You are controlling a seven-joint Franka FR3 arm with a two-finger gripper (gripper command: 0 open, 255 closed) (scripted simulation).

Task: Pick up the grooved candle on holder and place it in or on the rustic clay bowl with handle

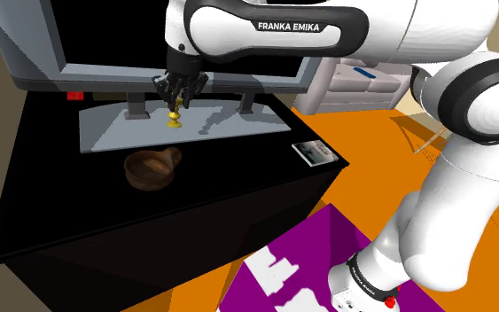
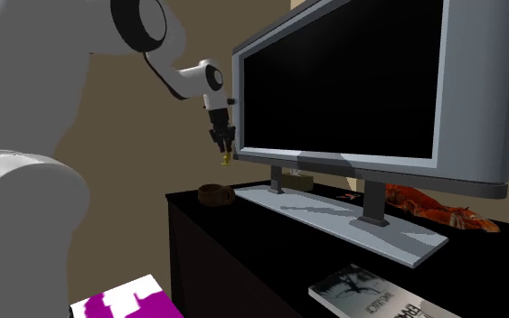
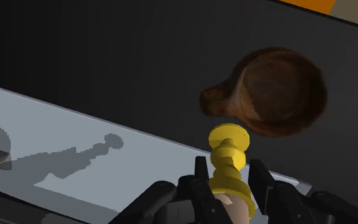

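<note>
Clasping the yellow grooved candle [image 1: 175, 115] between its black fingers, the gripper [image 1: 178, 96] hangs over the monitor's grey base plate [image 1: 230, 125]; the candle is in the air, clear of the plate, long axis upright, free end pointing down; the brown clay bowl [image 1: 152, 167] sits near on the black cabinet [image 1: 79, 204].

The white Franka arm [image 1: 345, 31] bears the brand FRANKA EMIKA in white capitals along its upper link, as the shoulder view shows. A book [image 2: 370, 294] lying near a corner of the black TV cabinet [image 2: 243, 237] has dark lettering on its pale grey cover, too slanted to read with certainty. White blocky marks on the purple stand top [image 1: 314, 239] form no legible word.
</note>
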